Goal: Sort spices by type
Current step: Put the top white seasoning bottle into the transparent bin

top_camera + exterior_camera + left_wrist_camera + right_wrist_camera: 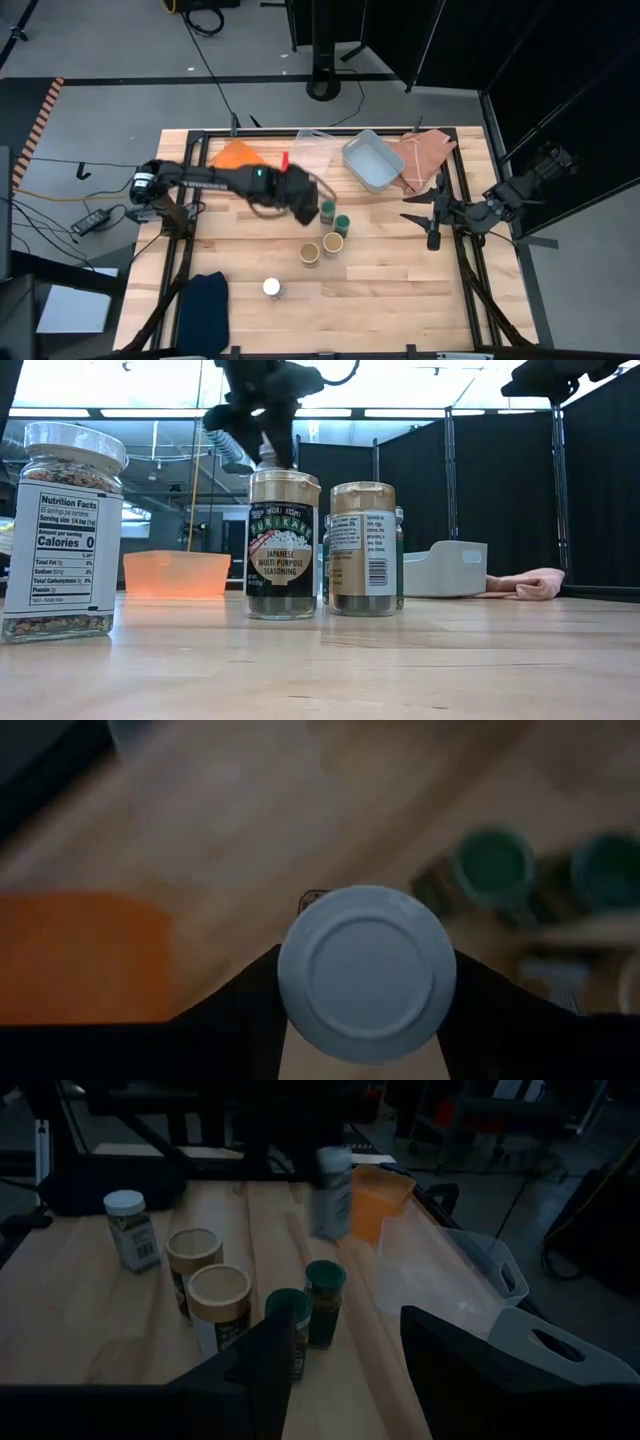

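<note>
My left gripper (pixel 303 208) hangs over the table's middle, shut on a white-lidded spice jar (pixel 365 970), which also shows in the air in the right wrist view (pixel 330 1190). Two green-lidded jars (pixel 327 211) (pixel 342 222) stand just right of it. Two tan-topped jars (pixel 333 243) (pixel 310 254) stand nearer the front. Another white-lidded jar (pixel 271 288) stands alone near the front edge. My right gripper (pixel 432 215) waits at the table's right side, its fingers apart with nothing between them. My left gripper pinches the white-lidded jar between its two fingers, one on each side (pixel 290 990) at or just under the lid. The fingers (pixel 240 1010) slant down from above. The jar hangs roughly upright, lid up, lifted clear of the table.
An orange tray (pixel 237 155), a clear tray (pixel 315 140) and a grey-blue tray (pixel 370 160) sit along the far edge, with a pink cloth (pixel 425 155) beside them. A dark blue cloth (pixel 205 300) lies at the front left. Bare wood shows at the front right.
</note>
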### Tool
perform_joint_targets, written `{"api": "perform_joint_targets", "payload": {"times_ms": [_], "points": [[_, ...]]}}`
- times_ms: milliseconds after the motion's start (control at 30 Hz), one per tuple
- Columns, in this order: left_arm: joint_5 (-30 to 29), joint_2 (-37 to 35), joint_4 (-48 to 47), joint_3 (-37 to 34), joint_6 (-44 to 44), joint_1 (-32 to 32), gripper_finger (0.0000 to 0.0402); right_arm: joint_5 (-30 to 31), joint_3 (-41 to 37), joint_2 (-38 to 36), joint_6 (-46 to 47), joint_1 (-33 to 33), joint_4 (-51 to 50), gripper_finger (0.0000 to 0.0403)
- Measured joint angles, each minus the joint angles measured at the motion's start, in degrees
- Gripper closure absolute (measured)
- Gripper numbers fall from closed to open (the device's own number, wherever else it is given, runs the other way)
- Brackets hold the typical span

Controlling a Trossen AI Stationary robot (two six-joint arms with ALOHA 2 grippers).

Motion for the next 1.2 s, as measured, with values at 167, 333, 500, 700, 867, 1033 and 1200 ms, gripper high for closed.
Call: {"api": "perform_joint_targets", "payload": {"times_ms": [167,333,500,700,867,1033,1200], "points": [[-0.5,0.0,1.4,1.6,7.6,7.1,0.0211,0.0,0.0,2.0,0.3,0.0,0.0,0.0213],[-0.2,0.0,3.4,1.6,14.5,14.2,0.0211,0.0,0.0,4.1,0.3,0.0,0.0,0.0213],[4.3,0.0,8.5,1.6,19.7,20.3,0.0211,0.0,0.0,5.9,0.3,0.0,0.1,0.0213],[7.8,2.9,11.8,1.6,20.2,22.7,0.0211,0.0,0.0,7.4,0.3,0.0,0.1,0.0213],[8.2,7.6,11.6,1.6,21.3,22.1,0.0211,0.0,0.0,8.1,0.4,-0.6,0.2,0.0213],[8.0,11.5,11.6,1.6,21.6,22.2,0.0211,0.0,0.0,8.1,2.0,-2.2,0.2,0.0213],[7.7,14.1,13.0,1.6,21.6,22.4,0.0211,0.0,0.0,8.1,4.2,-3.5,0.1,0.0213]]}}
